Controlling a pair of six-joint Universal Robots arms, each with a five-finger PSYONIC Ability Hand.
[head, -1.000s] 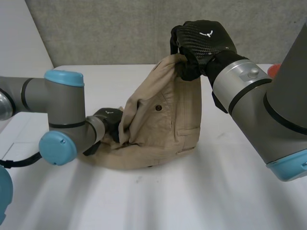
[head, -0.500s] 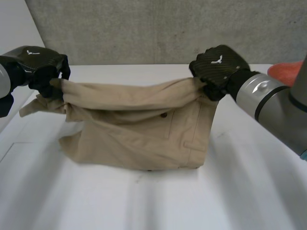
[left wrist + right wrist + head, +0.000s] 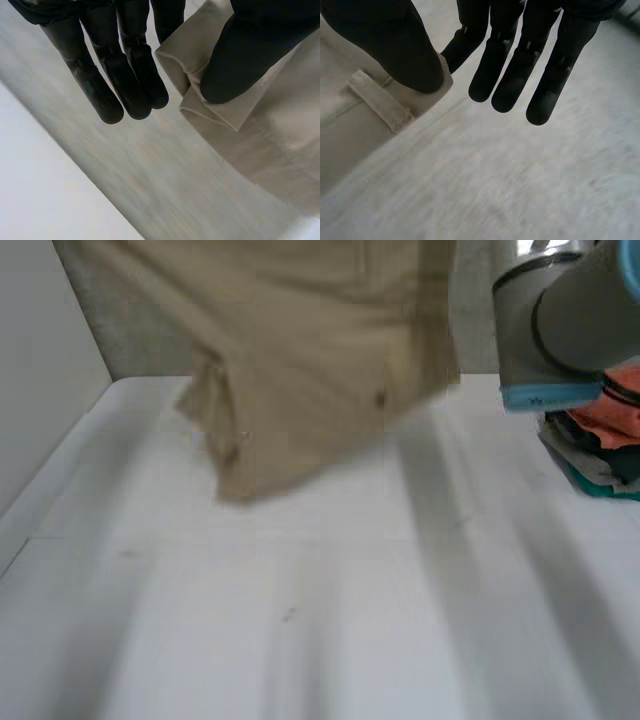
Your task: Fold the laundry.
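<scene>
Head view: the tan shorts (image 3: pixel 310 350) hang in the air at 12 o'clock, over the far part of the white table (image 3: pixel 300 640). They are spread wide at the top and narrow to a drooping corner toward 10 o'clock. A dark button (image 3: pixel 379 398) shows on the cloth. The right arm (image 3: pixel 560 330) stands at 2 o'clock, with a pile (image 3: pixel 600 440) of orange and teal clothes by the table's edge at 3 o'clock. From 4 to 8 o'clock the table lies open.

In the left wrist view, the left hand (image 3: pixel 125 70) pinches a folded, ribbed edge of the shorts under its thumb, with the other fingers straight. In the right wrist view, the right hand (image 3: pixel 505 75) pinches a corner beside a belt loop (image 3: pixel 380 102) the same way.
</scene>
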